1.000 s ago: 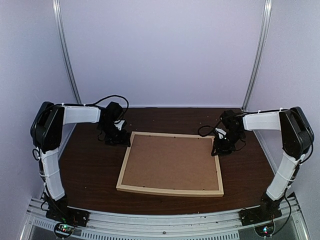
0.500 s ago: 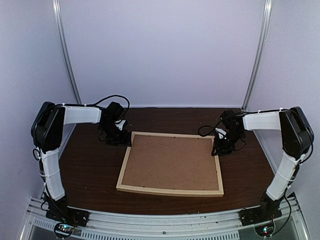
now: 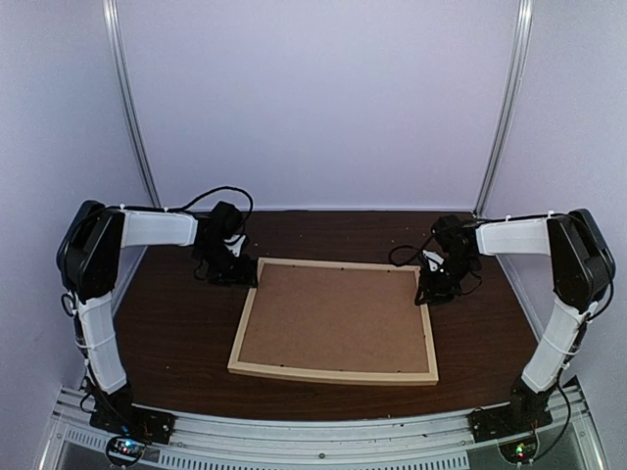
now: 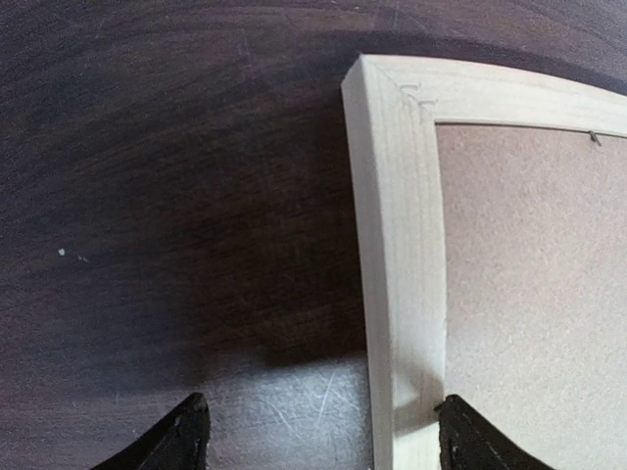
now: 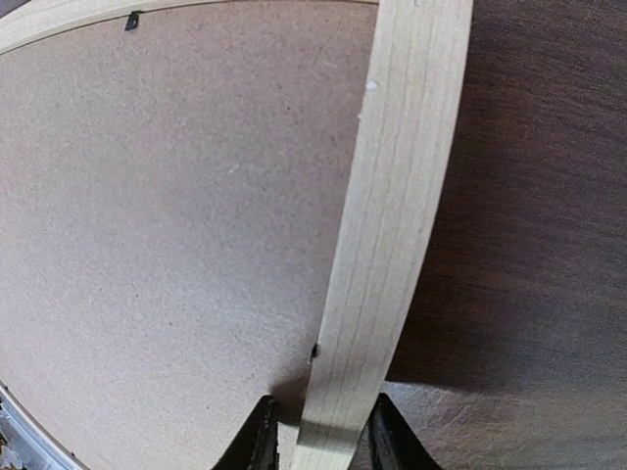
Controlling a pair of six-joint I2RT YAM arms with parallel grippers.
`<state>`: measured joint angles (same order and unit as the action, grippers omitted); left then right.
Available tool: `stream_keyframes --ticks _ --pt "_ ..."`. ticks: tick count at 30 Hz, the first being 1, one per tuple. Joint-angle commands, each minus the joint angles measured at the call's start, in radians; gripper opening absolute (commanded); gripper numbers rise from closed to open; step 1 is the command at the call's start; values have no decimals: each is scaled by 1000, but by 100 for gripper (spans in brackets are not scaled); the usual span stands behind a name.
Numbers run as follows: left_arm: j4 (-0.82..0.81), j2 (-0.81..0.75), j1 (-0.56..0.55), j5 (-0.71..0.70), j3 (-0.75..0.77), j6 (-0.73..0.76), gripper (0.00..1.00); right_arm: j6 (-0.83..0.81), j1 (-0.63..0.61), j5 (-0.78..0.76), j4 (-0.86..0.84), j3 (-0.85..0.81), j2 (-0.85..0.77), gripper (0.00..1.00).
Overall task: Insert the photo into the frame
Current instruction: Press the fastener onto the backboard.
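Note:
The light wood frame (image 3: 333,372) lies flat on the dark table with a plain brown backing board (image 3: 338,318) filling its opening. The photo is not in view. My left gripper (image 3: 237,275) is open at the frame's far-left corner. In the left wrist view (image 4: 323,443) its fingers straddle the left rail (image 4: 402,245), one on the table and one over the board. My right gripper (image 3: 428,292) is partly open over the frame's right rail (image 5: 392,215) near the far-right corner, with a finger on each side in the right wrist view (image 5: 323,441).
The dark wood table (image 3: 176,323) ends at a metal rail (image 3: 323,436) in front, where both arm bases stand. Pale walls close in the back and both sides. Small metal tabs (image 4: 594,138) hold the board in the frame.
My left gripper has shifted slightly toward the frame's far-left corner. The right arm and the frame have not moved.

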<state>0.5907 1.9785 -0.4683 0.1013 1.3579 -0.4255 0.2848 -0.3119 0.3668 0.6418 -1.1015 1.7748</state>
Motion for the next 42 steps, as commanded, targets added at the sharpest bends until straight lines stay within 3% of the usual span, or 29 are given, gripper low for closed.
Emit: stream_keyframes --ticks 1,13,28,42 --pt "11 45 -81 47 -73 -12 81 -1 -11 17 -67 18 43 30" --pt "-71 15 -121 69 -104 -36 81 9 -11 15 -77 26 50 29" --pt "-8 -252 -121 -19 -232 -18 83 6 -11 6 -80 20 58 28" --pt "30 -447 -121 4 -455 -47 98 0 -11 0 -82 3 73 28"
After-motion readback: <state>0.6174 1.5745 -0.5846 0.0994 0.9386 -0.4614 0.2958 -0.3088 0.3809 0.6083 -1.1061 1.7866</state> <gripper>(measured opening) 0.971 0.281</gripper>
